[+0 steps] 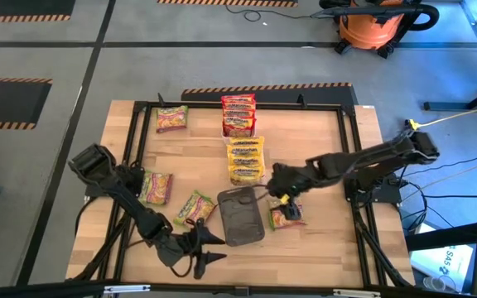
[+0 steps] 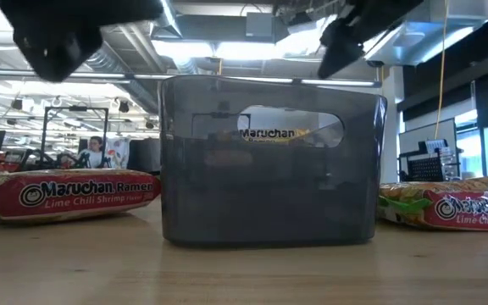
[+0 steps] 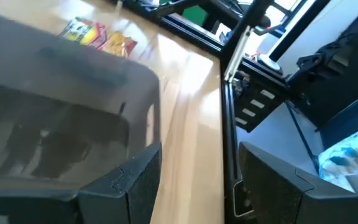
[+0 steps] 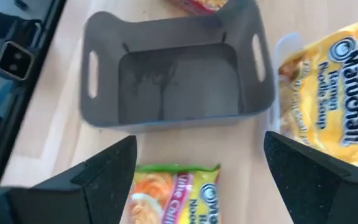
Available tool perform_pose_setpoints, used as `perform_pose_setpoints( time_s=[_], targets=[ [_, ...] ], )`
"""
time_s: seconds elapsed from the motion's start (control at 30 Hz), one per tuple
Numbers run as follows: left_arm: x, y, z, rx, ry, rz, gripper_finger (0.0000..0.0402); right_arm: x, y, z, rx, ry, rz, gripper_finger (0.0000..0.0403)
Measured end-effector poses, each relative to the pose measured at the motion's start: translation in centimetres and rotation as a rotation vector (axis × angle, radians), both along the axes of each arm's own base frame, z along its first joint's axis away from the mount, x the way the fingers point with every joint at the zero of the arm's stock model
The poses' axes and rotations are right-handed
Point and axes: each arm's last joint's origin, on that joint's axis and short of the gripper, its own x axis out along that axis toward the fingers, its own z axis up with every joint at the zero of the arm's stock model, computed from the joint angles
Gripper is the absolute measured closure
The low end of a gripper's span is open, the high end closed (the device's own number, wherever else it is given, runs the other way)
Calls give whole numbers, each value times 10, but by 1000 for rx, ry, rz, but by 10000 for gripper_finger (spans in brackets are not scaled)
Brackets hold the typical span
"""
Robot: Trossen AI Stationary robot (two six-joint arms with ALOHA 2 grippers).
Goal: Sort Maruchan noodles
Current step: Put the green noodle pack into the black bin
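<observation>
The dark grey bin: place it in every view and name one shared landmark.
High view: dark grey bin, lower centre of the table.
Low view: fills the middle.
Left wrist view: near, on the picture's left.
Right wrist view: upper centre.
Shared landmark: the green-and-pink packet beside it.

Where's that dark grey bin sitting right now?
Seen from above, the bin sits near the table's front edge, about mid-table, just below the yellow packets, with a green packet on its right under the right hand.

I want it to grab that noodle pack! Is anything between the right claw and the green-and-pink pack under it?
Nothing visible. The right gripper hangs open right over the green-and-pink packet, with bare table around and the grey bin beyond it.
</observation>
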Motion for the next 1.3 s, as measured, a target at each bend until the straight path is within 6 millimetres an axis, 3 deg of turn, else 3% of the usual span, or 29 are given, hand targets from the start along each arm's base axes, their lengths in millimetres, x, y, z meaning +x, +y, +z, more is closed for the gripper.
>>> perform_pose_setpoints(
  time_s=[0.17,0.57,0.87,1.13,1.3],
  targets=[
    [17,-18,10,35,0,-13,194,-22,15,-1,6,-54,-35,75],
    [55,-66,3,38,20,-26,194,-68,61,-25,51,-43,-100,74],
    [92,-105,14,93,32,-74,194,-96,95,-27,31,-58,-120,75],
    [106,-121,8,88,36,-76,194,-126,108,-36,-17,-7,-253,75],
    [107,-123,-4,37,46,-56,194,-134,102,-60,-16,-2,-377,75]
  ],
)
